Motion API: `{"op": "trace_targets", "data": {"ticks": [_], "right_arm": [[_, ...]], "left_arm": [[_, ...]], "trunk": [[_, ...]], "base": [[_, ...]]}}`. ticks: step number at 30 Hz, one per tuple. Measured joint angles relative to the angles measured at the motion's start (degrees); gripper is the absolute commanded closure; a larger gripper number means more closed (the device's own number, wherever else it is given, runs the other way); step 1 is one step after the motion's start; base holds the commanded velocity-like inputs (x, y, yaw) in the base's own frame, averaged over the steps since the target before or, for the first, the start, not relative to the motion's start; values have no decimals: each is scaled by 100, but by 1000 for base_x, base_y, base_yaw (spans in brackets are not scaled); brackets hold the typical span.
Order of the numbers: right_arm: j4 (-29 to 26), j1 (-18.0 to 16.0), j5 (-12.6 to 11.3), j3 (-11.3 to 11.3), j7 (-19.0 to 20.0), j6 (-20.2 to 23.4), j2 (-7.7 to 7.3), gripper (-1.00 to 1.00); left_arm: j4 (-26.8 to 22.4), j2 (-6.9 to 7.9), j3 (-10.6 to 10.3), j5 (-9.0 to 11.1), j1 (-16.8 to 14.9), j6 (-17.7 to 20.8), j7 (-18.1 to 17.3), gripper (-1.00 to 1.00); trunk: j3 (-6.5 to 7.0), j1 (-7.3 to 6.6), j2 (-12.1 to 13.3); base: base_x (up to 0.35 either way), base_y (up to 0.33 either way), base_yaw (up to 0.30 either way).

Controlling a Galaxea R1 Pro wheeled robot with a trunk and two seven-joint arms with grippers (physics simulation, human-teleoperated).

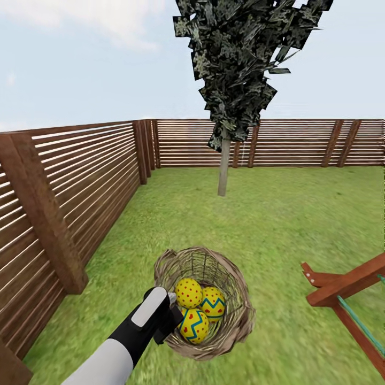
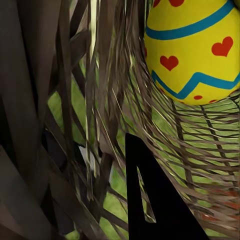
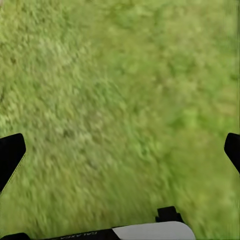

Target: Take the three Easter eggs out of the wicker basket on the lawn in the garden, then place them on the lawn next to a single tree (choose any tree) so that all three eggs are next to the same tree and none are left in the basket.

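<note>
Brown wicker forms the basket, which the left gripper holds up off the grass just in front of the robot, close to the slatted wooden fence on the left. All three yellow eggs lie inside it, touching one another: a red-dotted egg at the back, an egg with a blue zigzag beside it, and a third zigzag egg nearest the robot. The left gripper has its tip at the basket's near rim, right beside the nearest egg; in the left wrist view one dark finger shows against the weave, with a heart-and-zigzag egg just beyond, and the jaws are closed on the rim. The right gripper hangs over bare grass with its fingertips spread wide and holding nothing. A red-brown wooden frame stands to the right. Farther off, a pale-trunked tree rises from the lawn near the back fence, well apart from the basket.
</note>
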Motion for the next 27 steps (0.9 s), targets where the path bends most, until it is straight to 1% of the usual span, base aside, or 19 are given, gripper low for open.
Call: {"op": "trace_targets", "data": {"ticks": [2,4,5,9,23,27], "right_arm": [[-12,-1,5,3,34,-1,-14,-100],[-13,-1,-4,2,66,15,-113,-100],[-10,0,-8,-3,67,23,-129,-100],[-21,0,-9,-4,36,17,-118,-100],[-31,1,-2,3,0,9,-95,-100],[-31,0,-1,11,0,8,-95,-100]], "left_arm": [[-1,0,8,-45,0,10,-1,100],[-3,0,5,-21,0,2,-1,100],[-2,0,6,-37,1,10,-1,100],[-2,0,4,-39,0,7,-1,100],[-1,0,-6,-22,0,5,-3,100],[0,0,-16,-12,0,2,-18,100]], "trunk": [[1,0,0],[1,0,0],[1,0,0],[2,0,0],[81,0,0],[88,0,0]], "base": [[332,93,-15],[332,93,-2],[332,93,-1],[332,91,-41],[334,48,-226],[336,76,-104]]}}
